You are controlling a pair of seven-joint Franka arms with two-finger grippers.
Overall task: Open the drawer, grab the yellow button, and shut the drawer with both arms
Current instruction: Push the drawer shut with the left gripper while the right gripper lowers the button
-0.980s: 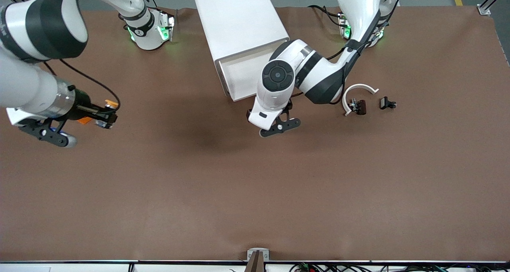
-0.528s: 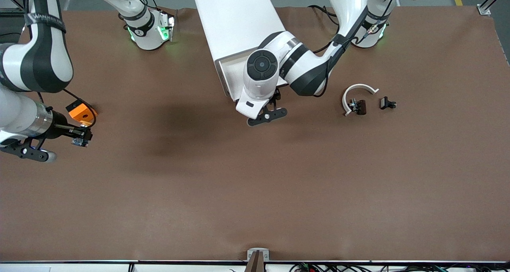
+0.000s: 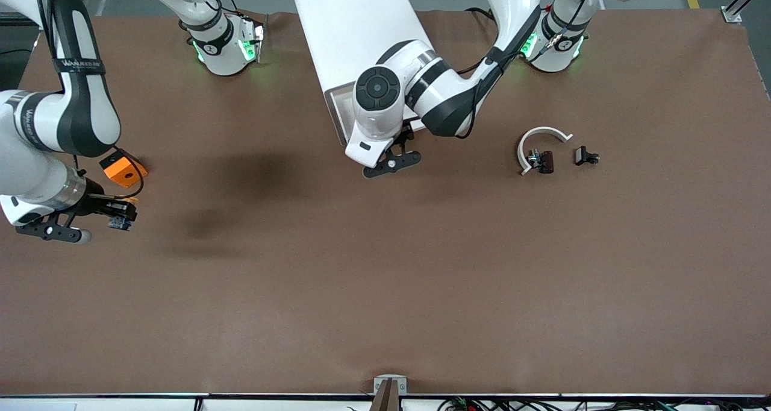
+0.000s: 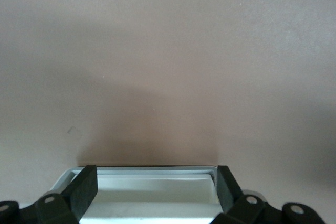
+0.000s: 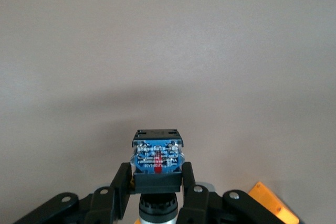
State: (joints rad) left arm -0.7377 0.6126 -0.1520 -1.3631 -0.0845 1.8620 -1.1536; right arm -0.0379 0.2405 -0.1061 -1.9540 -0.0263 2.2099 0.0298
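A: Report the item nearest the front camera first.

B: The right gripper (image 3: 123, 217) is at the right arm's end of the table (image 3: 385, 290), above the brown surface. Its fingers (image 5: 122, 188) are clenched on the button (image 5: 157, 162). In the right wrist view the button's blue part and black body sit between the two fingers.

A: What lies next to it?

B: An orange block (image 3: 123, 171) rests on the table, slightly farther from the front camera than the gripper. A corner of it also appears at the edge of the right wrist view (image 5: 273, 205).

A: State the condition of the other end effector.

B: The left gripper (image 3: 391, 158) is over the front edge of the drawer (image 4: 152, 190), near the middle of the table. Its fingers (image 4: 84, 188) are released and spread wide, one near each end of the drawer's front wall. Nothing is held.

A: Drawer condition?

B: The drawer is pulled out of the white cabinet (image 3: 358, 31). Its white interior is visible in the left wrist view.

A: Remaining items?

B: Toward the left arm's end of the table lie a white arc (image 3: 542, 138), a dark clip (image 3: 545, 161) touching it, and a second dark clip (image 3: 585, 156) just beside.
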